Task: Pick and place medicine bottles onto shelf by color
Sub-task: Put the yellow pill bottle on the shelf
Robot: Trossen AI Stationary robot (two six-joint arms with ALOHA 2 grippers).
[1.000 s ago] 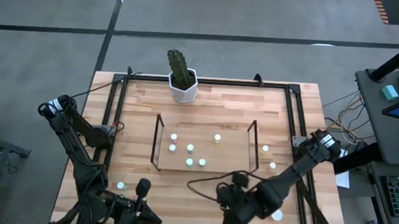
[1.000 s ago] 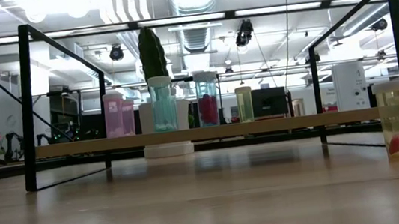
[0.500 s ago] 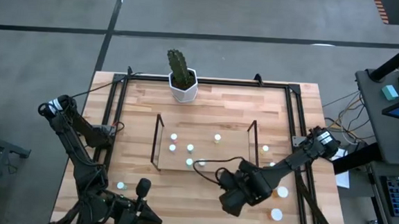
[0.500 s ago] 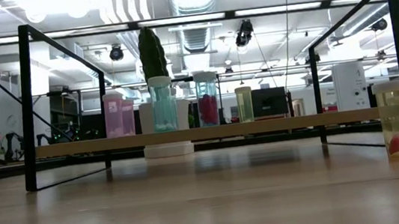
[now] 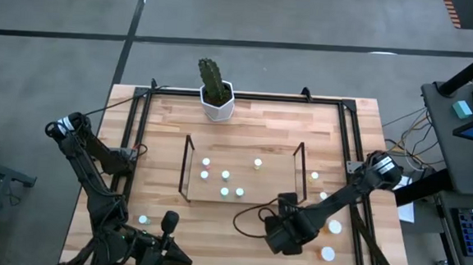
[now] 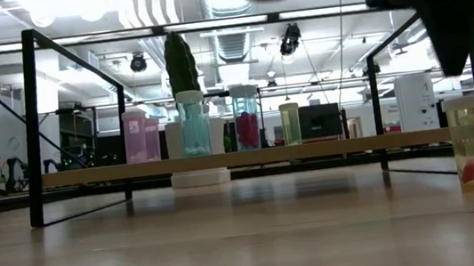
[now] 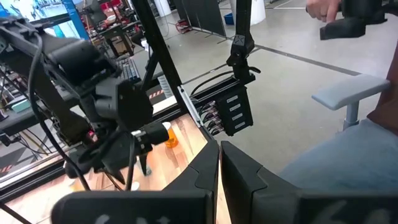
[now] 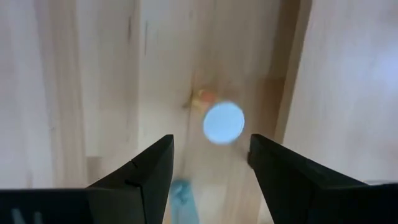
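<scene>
A yellowish medicine bottle [image 6: 473,137] with a white cap [image 8: 224,122] and something pink inside stands on its base on the table, just in front of the shelf's [image 5: 240,200] near right corner. In the high view it is hidden under my right gripper [image 5: 288,230]. This gripper [image 8: 210,155] hangs open above the bottle, pointing down, one finger on either side of the cap and clear of it [image 6: 448,19]. Several bottles [image 5: 225,174] stand on the shelf. My left gripper [image 7: 219,180] waits shut near the table's front edge [image 5: 181,256].
Loose bottles stand right of the shelf [image 5: 314,176], [image 5: 323,195], [image 5: 333,227], [image 5: 326,253], and one at the near left [image 5: 142,220]. A white cactus pot [image 5: 216,98] stands at the far edge. A black frame [image 5: 347,139] edges the table. A person [image 7: 373,143] sits beyond it.
My right gripper has come down over the yellowish bottle, coming into the low view from above. It has rolled and tipped to point more steeply down. The bottle has stayed where it was.
</scene>
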